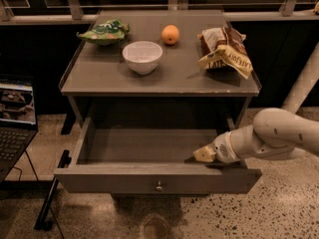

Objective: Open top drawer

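The top drawer is pulled far out from the grey cabinet. Its flat grey-brown front carries a small round metal knob at centre, and its shallow grey box inside holds nothing. My gripper sits at the right end of the drawer, just behind the front panel and touching its top edge, with the white arm reaching in from the right. The lower drawers are hidden beneath the open one.
On the cabinet top stand a white bowl, an orange, a green chip bag and a brown-white snack bag. A laptop sits at left. Speckled floor lies in front.
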You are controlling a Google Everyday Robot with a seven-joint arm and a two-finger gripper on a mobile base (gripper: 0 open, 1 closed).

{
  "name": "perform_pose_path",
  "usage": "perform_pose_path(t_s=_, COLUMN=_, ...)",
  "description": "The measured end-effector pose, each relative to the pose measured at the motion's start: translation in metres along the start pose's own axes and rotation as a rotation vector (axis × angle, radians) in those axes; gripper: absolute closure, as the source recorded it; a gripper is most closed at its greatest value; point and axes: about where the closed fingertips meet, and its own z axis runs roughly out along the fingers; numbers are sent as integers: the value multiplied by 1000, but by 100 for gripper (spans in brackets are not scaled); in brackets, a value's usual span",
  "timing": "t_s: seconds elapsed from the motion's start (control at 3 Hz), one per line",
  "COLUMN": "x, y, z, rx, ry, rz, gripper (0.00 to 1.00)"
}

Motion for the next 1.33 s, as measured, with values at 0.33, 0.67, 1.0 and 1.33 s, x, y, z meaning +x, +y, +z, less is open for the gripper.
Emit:
perform_pose_path(t_s=0.33, x=14, y=9, z=-4, rx=-37, ry=-57, rz=22, gripper=100)
perform_pose_path(t_s=0.67, x=17, y=16, z=-4, rx=-58, ry=-112, rz=32, gripper=100)
perform_pose_path(t_s=1.0, x=11, y=17, z=-16, rx=-38, ry=-200, rz=49, gripper=100)
perform_pose_path(t_s=1.33, x=8, y=20, z=-32, rx=-33, ry=-277, rz=73, gripper=83)
